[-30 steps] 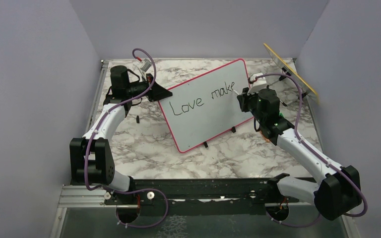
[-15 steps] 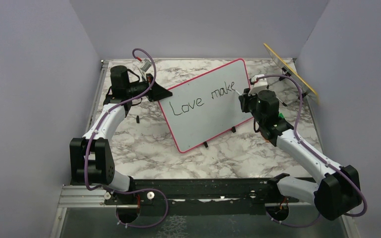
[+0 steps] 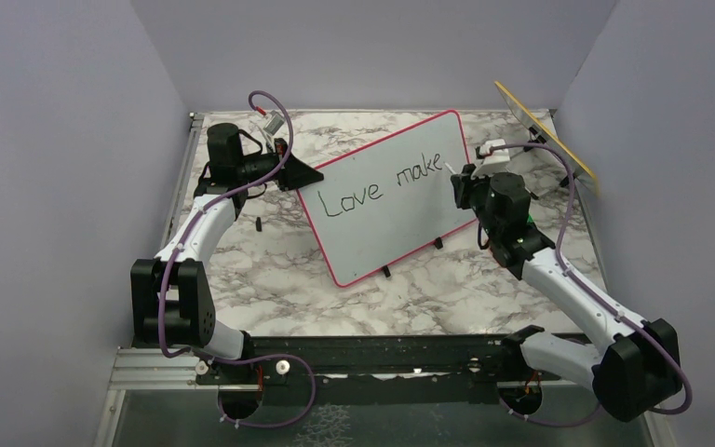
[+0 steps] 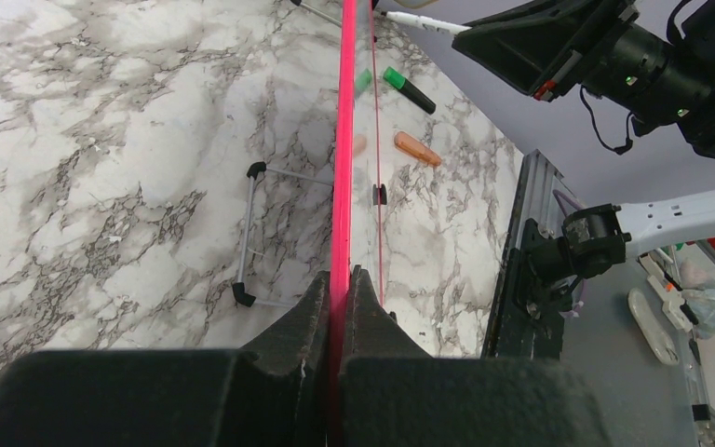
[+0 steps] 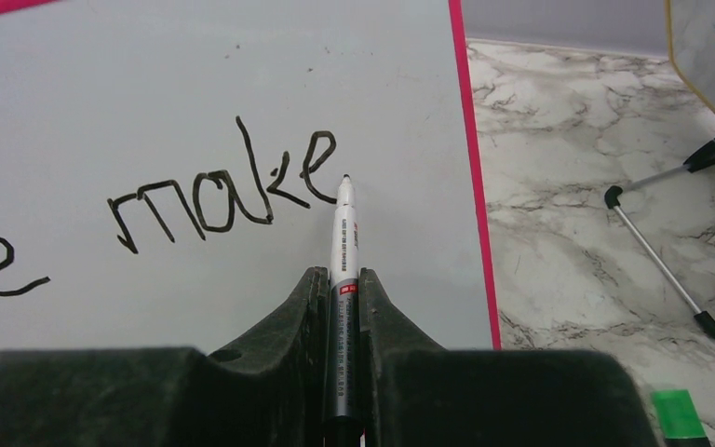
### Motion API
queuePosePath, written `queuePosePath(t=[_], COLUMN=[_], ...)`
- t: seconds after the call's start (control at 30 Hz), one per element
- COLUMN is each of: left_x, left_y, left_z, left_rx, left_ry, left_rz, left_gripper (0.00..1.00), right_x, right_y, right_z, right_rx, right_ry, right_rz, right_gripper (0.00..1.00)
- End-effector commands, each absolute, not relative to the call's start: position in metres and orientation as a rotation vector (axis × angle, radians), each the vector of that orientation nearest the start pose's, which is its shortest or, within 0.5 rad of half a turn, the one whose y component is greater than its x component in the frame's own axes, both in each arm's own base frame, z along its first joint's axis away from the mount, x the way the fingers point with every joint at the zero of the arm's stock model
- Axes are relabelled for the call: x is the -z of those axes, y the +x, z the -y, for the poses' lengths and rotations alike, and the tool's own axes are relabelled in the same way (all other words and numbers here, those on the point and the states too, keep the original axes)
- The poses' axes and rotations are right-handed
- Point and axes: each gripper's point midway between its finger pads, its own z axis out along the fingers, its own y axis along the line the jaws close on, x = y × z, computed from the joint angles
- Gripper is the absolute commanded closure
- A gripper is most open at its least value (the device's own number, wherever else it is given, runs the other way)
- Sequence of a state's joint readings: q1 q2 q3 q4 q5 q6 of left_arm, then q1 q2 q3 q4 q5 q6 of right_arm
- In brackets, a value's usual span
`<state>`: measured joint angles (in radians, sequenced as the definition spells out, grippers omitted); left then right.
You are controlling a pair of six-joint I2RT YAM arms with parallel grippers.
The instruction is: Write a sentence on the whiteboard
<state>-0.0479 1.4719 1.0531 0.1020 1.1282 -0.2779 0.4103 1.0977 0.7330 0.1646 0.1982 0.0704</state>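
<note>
Standing on small black feet near the middle of the grey-veined marble tabletop (image 3: 270, 270), the large rectangular whiteboard (image 3: 386, 223) with its thin pink-red frame sits turned at an angle to you, as the top view shows.

Your left gripper (image 4: 342, 279) is clamped on the board's left edge. In the left wrist view its two black fingers press the pink frame from both sides with no gap showing.

Your right gripper (image 5: 343, 284) is closed on a slim marker pen (image 5: 344, 233) with a white-and-grey barrel and a black tip. The barrel lies between the fingers and points up toward the board face.

The black handwritten sentence (image 3: 382, 186) reads "Love make" on a single line across the upper half of the board, with "make" ending near the right frame. The pen tip sits just right of the final "e", level with its lower curve. Whether the tip touches the surface you cannot tell.

Right of the board, a yellow-edged panel (image 3: 547, 130) on a metal wire stand rests on the marble, well apart from the pen.

On the written side of the board, the left wrist view shows a green-and-black marker (image 4: 408, 89) and a small orange cap-like piece (image 4: 417, 149) lying apart from each other on the tabletop.
</note>
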Motion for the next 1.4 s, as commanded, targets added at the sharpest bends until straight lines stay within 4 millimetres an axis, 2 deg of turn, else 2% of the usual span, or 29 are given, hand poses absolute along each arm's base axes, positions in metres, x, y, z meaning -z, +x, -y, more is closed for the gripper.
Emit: queuePosePath(t=[0.0,0.1,0.47,0.77,1.37], left_x=[-0.215,-0.215,-0.215,-0.215,-0.215], left_y=[0.357,0.357,0.357,0.357,0.357], left_z=[0.179,0.178,0.179,0.178,0.179], left_rx=[1.224,1.225,1.227,1.226,1.227], left_ry=[0.559,0.559,0.559,0.559,0.561], left_rz=[-1.893,-1.893,-1.893,-1.893,-1.892], left_gripper=[1.00,1.00,1.00,1.00,1.00], right_x=[-0.258,-0.262,-0.258,-0.258,-0.258], right_y=[0.368,0.373,0.389,0.393,0.396], right_z=[-0.116,-0.116,-0.116,-0.114,-0.131], right_rx=[-0.166,-0.165,-0.163,-0.167,-0.234], right_ry=[-0.104,-0.104,-0.099,-0.093,-0.174], right_rz=[-1.654,-1.640,-1.645,-1.636,-1.650], right_gripper=[0.99,0.99,0.99,0.99,0.99])
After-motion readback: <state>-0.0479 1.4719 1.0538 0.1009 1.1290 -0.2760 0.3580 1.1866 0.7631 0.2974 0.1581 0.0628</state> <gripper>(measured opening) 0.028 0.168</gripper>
